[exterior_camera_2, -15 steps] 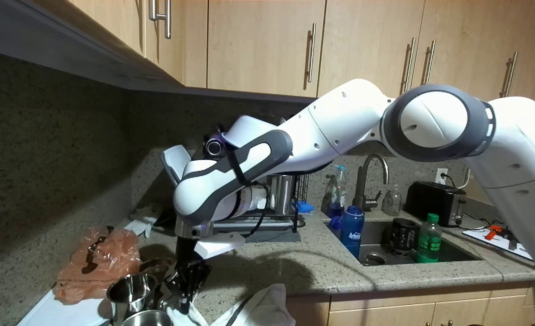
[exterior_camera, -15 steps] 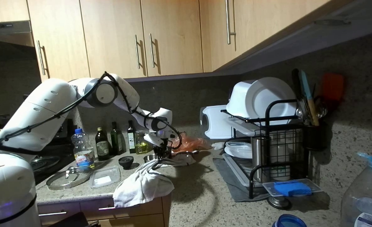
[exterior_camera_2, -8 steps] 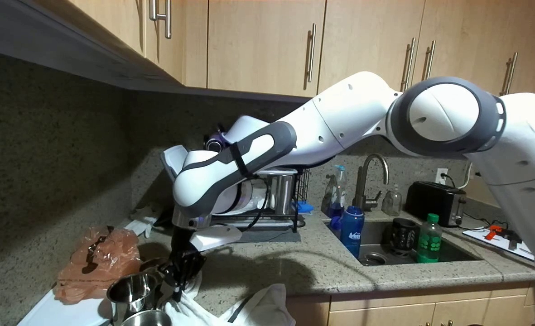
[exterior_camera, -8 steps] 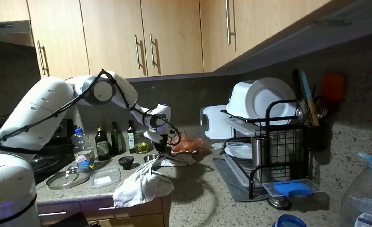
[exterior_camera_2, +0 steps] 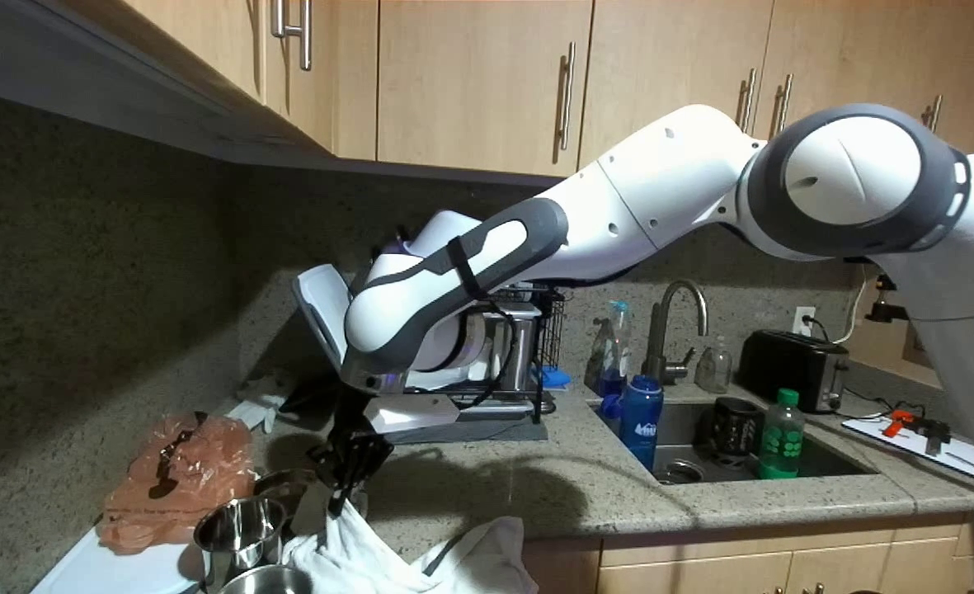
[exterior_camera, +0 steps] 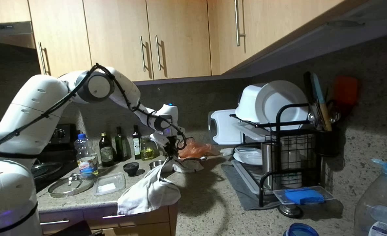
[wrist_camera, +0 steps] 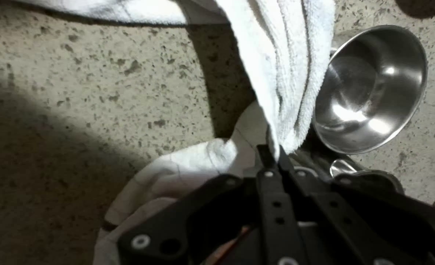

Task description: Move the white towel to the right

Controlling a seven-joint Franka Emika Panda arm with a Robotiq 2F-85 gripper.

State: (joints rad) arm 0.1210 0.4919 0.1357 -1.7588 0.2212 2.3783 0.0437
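Observation:
The white towel (exterior_camera: 149,193) lies bunched on the counter and hangs over its front edge in an exterior view. It also shows at the bottom of an exterior view (exterior_camera_2: 355,553), with a dark stripe. My gripper (exterior_camera: 172,156) is over the towel's far part, pointing down, and it also shows in an exterior view (exterior_camera_2: 340,503). In the wrist view the gripper's fingertips (wrist_camera: 276,154) are shut on a pinched edge of the towel (wrist_camera: 291,73), which is drawn up into a peak. Another whitish fold with thin lines (wrist_camera: 188,165) lies below; whether it is the same cloth I cannot tell.
Metal bowls (exterior_camera_2: 241,528) stand close beside the gripper; one also shows in the wrist view (wrist_camera: 372,88). An orange plastic bag (exterior_camera_2: 181,478) lies behind. A dish rack (exterior_camera: 278,170), a small black bowl (exterior_camera: 131,168), a plastic container (exterior_camera: 109,184) and a sink (exterior_camera_2: 833,470) are around.
My gripper has risen and, in an exterior view, shifted slightly right at the end. The pinched part of the towel has lifted into a peak. The arm's elbow has moved up and back.

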